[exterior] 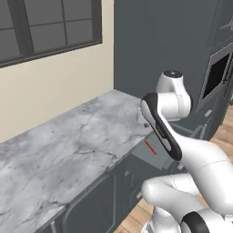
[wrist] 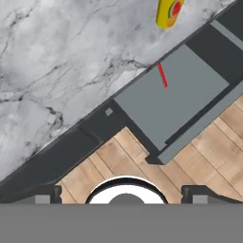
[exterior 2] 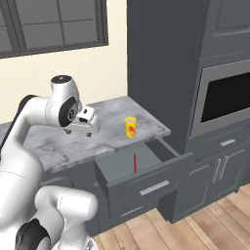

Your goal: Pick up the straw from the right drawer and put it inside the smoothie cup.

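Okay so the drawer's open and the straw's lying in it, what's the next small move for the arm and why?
Probably swing the open gripper over and down toward the straw. It hangs above the counter, holding nothing, while the straw lies flat in the open right drawer.

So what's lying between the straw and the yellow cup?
Nothing: bare drawer floor, then the counter edge, clear in the right base view between straw and cup.

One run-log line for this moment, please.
gripper: open, empty, above counter | straw: lying in open right drawer | smoothie cup: upright on counter
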